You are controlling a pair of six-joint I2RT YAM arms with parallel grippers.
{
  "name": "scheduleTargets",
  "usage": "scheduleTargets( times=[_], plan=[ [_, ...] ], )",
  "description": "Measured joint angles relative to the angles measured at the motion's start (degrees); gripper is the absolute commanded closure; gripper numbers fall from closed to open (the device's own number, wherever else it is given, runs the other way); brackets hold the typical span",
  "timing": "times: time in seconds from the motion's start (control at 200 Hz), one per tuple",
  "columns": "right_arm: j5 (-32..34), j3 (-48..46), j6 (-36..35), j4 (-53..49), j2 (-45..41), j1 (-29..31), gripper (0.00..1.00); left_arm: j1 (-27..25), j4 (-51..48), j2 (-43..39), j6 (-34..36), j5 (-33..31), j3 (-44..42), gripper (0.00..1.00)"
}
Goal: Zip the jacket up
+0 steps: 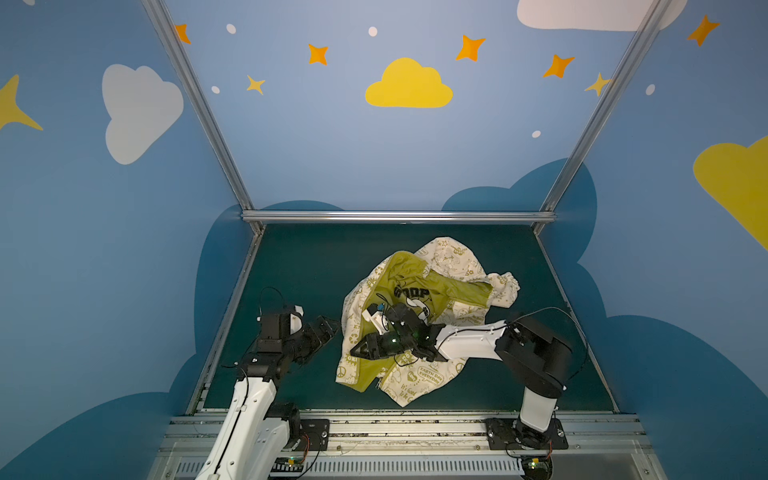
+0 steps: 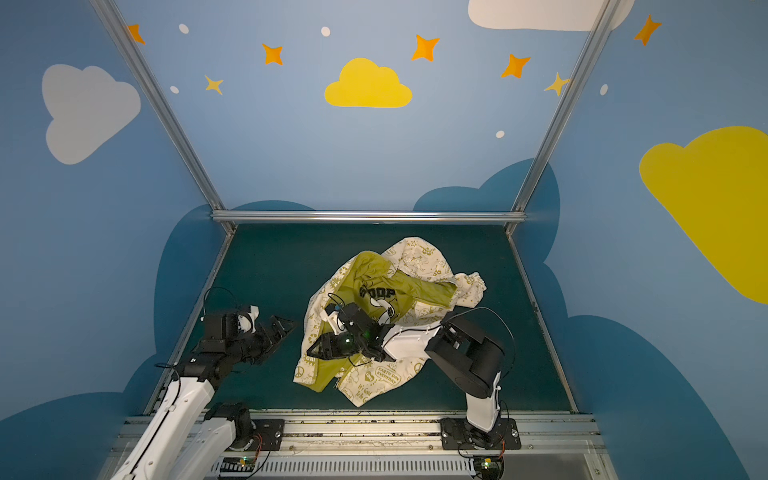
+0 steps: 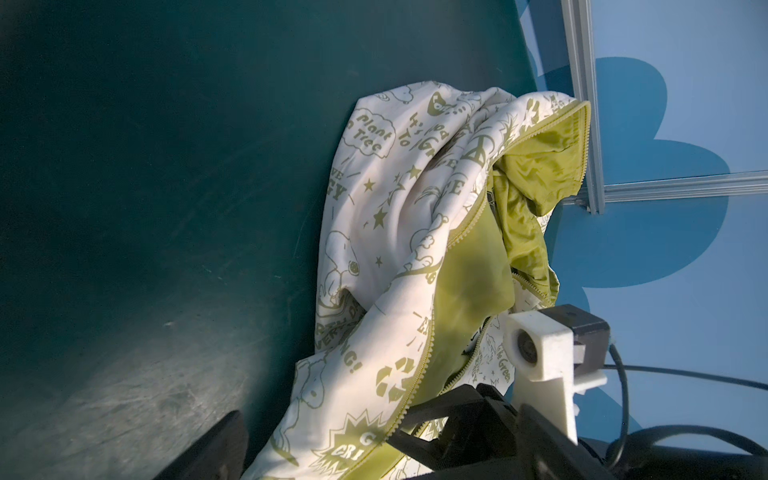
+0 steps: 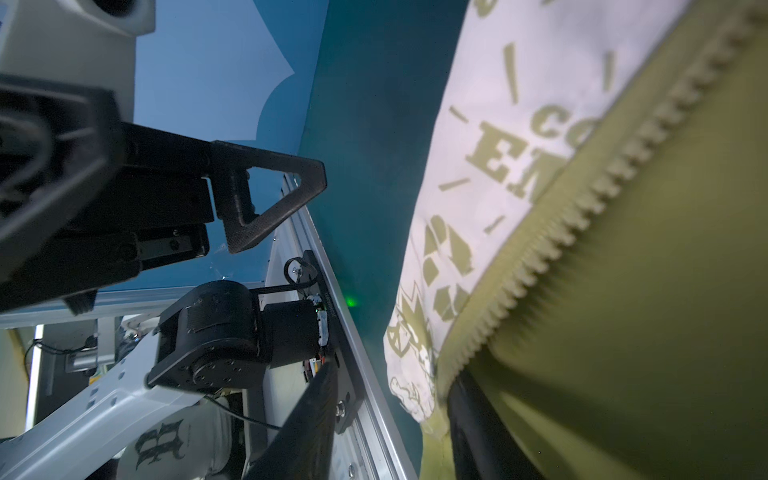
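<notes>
The right claw (image 4: 392, 370) straddles the front edge of the jacket (image 1: 440, 286) near its hem. Its jaws stand partly apart. One finger (image 4: 473, 415) lies against the olive lining (image 3: 469, 291). The other finger (image 4: 307, 419) stands clear of the cream side, with bare worktop (image 1: 311, 266) showing between it and the cloth, so nothing is pinched. The step in hand appears to be securing this half of the zipper (image 4: 582, 208). Close the jaws on the tape just behind the teeth, not on the teeth, and take one layer of cloth only, so that the edge stays straight for mating. The left claw (image 1: 326, 330) hangs just beside the jacket on the left arm's side, spread wide and empty. It is not well placed to take the opposite zipper half, which lies beyond the right claw. The jacket lies crumpled and open on the worktop, lining upward, with the zipper undone and its halves apart. The slider cannot be located. No container is in view near the jacket.
</notes>
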Motion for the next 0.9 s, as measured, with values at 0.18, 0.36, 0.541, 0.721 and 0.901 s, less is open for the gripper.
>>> scheduleTargets(
  times=[0.18,0.36,0.541,0.721,0.901],
  plan=[
    [-2.8,1.9,1.3,1.1,3.1,0.0,0.59,0.0,-3.9,-1.9,0.2,0.0,2.5,0.01],
    [-3.0,1.9,2.0,1.0,2.8,-0.2,1.00,0.0,-6.1,-5.0,-0.2,0.1,4.7,0.01],
    [0.3,-1.6,2.3,0.3,-3.1,-1.0,1.00,-1.7,-2.6,-9.6,-8.1,3.1,4.0,0.01],
    [0.9,-2.9,4.8,4.2,-7.5,-3.7,1.00,-7.7,5.2,-16.0,-18.2,1.9,3.8,0.01],
    [-1.0,1.1,8.5,9.6,-3.0,-4.4,1.00,-10.7,8.6,-16.2,-23.6,0.5,5.2,0.01]
  ],
)
